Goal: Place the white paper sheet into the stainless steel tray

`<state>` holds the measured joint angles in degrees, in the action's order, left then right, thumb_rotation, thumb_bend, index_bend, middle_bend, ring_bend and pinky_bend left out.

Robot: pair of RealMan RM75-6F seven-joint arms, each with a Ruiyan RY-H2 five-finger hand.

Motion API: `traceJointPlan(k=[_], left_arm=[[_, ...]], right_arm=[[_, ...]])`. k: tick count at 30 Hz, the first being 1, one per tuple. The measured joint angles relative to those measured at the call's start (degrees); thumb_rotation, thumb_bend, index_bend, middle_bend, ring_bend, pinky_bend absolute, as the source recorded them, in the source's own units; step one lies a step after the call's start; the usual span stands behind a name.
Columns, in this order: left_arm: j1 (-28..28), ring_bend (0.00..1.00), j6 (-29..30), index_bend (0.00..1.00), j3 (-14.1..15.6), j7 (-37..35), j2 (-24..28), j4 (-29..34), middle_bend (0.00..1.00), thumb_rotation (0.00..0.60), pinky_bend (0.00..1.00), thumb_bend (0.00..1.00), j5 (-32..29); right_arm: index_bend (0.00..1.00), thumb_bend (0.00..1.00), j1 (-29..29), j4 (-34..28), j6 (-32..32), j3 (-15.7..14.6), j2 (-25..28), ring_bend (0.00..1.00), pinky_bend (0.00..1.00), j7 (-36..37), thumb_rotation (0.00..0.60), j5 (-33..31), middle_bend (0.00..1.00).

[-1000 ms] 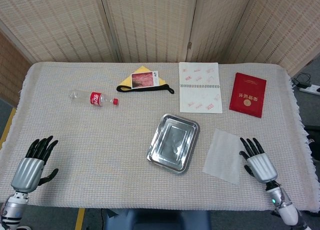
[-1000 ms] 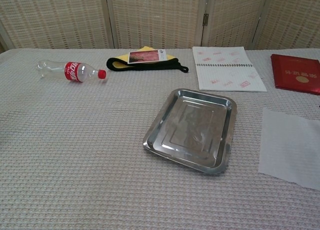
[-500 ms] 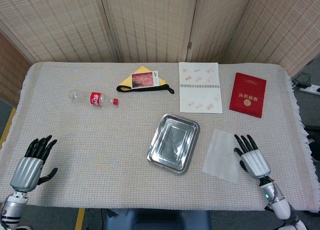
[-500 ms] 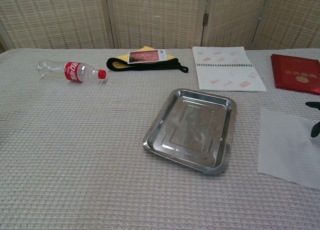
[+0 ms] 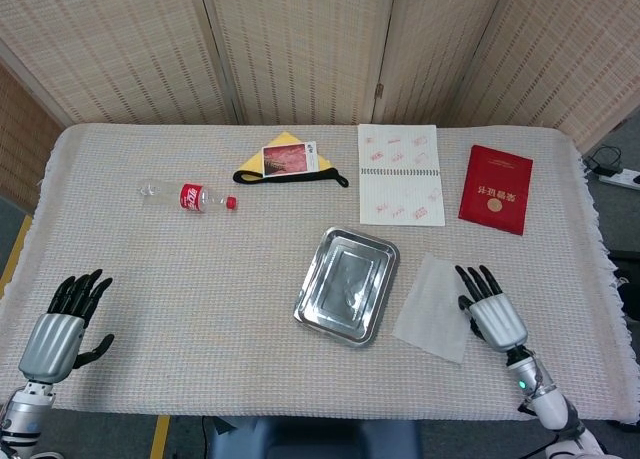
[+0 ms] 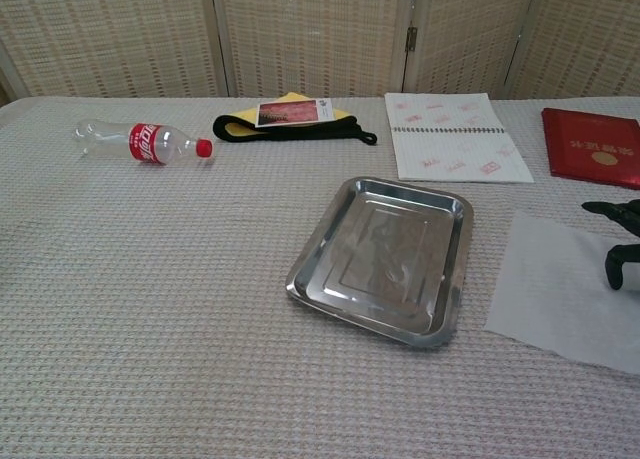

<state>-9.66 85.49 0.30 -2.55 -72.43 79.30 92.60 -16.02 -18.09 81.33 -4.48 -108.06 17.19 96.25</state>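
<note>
The white paper sheet (image 5: 430, 309) lies flat on the cloth just right of the stainless steel tray (image 5: 312, 277), its left corner close to the tray's rim. My right hand (image 5: 490, 316) rests palm down on the sheet's right edge, fingers spread and pointing away from me. In the chest view the sheet (image 6: 560, 294) lies right of the tray (image 6: 300, 279), and the dark tips of my right hand (image 6: 625, 214) show at the frame's right border. My left hand (image 5: 60, 331) hovers open at the near left corner, far from both.
At the back lie a small cola bottle (image 5: 190, 196), a yellow and black cloth with a card (image 5: 290, 163), an open spiral notebook (image 5: 400, 174) and a red booklet (image 5: 495, 188). The table's front edge runs close behind both hands.
My right hand has moved left toward the tray, and the paper sheet has slid left with it, closing the gap to the tray. The left hand stays put.
</note>
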Motion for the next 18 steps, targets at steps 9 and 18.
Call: traceJointPlan(k=[9,18], left_arm=[[0.0,0.0,0.0,0.01,-0.1,0.2,-0.1,0.0,0.0,0.6,0.0,0.36,0.0],[0.0,0.0,0.1,0.01,0.0,0.1,-0.1,0.0,0.0,0.6,0.0,0.36,0.0]], right_arm=[[0.63,0.57,-0.1,1.1,0.7,0.4,-0.8,0.07,0.0,1.9,0.6,-0.7,0.13],[0.66,0.57,-0.1,1.3,5.0,1.7,-1.2,0.09,0.0,3.4,0.6,-1.6,0.15]])
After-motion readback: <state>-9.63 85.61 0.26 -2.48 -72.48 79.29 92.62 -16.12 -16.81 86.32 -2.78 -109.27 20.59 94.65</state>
